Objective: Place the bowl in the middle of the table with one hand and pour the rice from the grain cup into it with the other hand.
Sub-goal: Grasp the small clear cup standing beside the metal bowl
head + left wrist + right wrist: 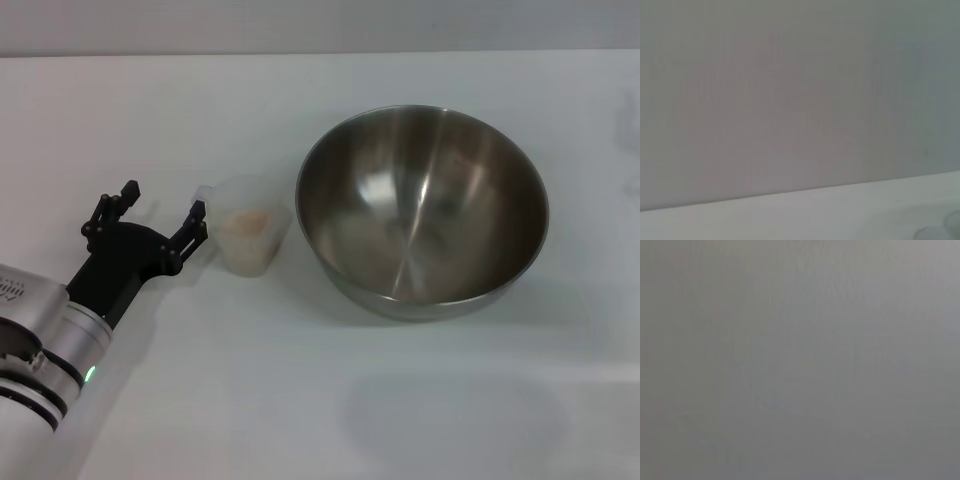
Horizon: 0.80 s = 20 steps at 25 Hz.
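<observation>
Fingers of the black left gripper (160, 212) are spread, unclenched, beside the small clear plastic grain cup (252, 237) of pale rice (247, 222), ungrasped, with the shiny steel bowl (422, 210) beyond on the white table (300, 400); pouring is judged undone.

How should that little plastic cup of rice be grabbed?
Probably by its body or the side handle, approached from the robot's left. The grain cup stands upright with the bowl close on its other side, and the open left gripper is already next to the handle side.
</observation>
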{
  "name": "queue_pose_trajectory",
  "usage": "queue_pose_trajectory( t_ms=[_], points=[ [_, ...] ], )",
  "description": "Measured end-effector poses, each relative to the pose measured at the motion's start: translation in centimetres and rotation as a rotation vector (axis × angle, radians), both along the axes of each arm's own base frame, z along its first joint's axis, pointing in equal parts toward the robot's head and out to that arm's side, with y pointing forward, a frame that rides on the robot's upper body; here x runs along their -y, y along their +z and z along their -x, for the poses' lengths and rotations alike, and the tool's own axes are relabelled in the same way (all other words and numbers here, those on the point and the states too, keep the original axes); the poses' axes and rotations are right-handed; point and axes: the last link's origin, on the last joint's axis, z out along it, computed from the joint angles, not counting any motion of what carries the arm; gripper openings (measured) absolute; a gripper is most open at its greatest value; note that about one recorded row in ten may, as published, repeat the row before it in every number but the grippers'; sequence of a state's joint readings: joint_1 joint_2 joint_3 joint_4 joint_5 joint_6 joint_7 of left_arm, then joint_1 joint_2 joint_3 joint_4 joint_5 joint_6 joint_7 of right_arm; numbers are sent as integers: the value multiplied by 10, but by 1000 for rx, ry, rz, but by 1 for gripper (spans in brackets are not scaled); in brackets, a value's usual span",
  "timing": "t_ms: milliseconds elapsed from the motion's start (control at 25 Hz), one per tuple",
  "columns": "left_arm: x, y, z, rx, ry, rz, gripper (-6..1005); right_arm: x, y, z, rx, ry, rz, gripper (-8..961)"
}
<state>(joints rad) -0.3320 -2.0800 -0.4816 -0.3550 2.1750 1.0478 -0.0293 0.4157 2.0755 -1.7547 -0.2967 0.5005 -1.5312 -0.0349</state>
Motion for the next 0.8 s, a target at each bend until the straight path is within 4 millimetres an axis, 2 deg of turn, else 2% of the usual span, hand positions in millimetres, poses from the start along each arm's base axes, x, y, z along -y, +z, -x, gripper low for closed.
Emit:
queue_pose_trajectory(
  t_ms=[360, 760, 800],
  points=[
    [-1, -3, -8, 30, -8, 5, 863, 0, 0, 0, 0, -1, 1, 412],
    [-2, -7, -7, 23, 7, 27, 859, 0, -1, 1, 2, 4, 4, 416],
    [-2, -7, -7, 23, 7, 27, 833, 0, -1, 1, 2, 5, 4, 417]
  ],
)
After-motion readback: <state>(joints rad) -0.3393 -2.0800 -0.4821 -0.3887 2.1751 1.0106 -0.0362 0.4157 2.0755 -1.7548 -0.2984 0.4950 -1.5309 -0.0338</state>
